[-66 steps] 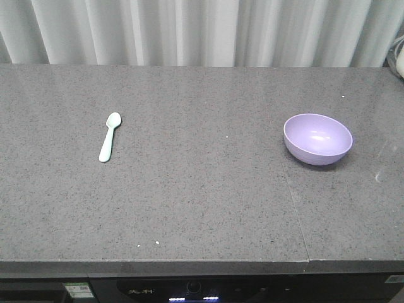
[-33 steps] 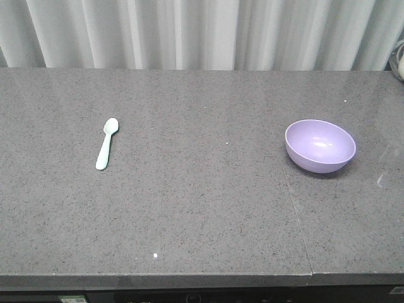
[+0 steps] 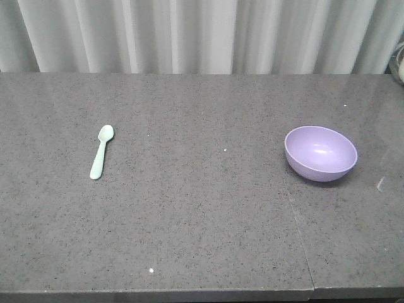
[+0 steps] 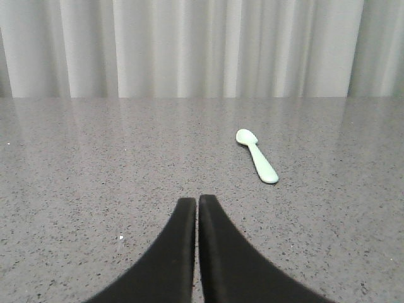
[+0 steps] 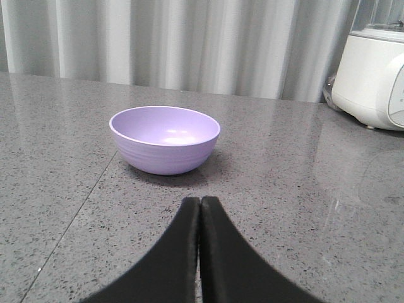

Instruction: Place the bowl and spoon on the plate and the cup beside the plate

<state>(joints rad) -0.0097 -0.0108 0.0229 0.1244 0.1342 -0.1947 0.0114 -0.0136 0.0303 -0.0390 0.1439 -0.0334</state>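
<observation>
Glossy plastic on polished stone
The bowl [image 5: 165, 139] ahead of the right fingers [image 5: 183, 252] looked like glossy plastic; the spoon [image 4: 257, 155] beyond the left fingers [image 4: 170, 252] was smooth plastic; the speckled counter [image 3: 202, 221] shone.

The two black fingers [image 5: 180, 252] of the right gripper [image 5: 200, 202] were seen pressed together, tip against tip, with nothing held between them. Beyond the tips and slightly to their left, the lavender bowl [image 5: 165, 139] was set upright and empty on the grey speckled tabletop [image 5: 303, 189]. A thin seam [image 5: 69, 224] was traced running from beside the bowl toward the near left corner. At the far right edge a white appliance [image 5: 372, 76] was partly shown, and a pale pleated curtain [image 5: 189, 44] was hung behind the far edge.
</observation>
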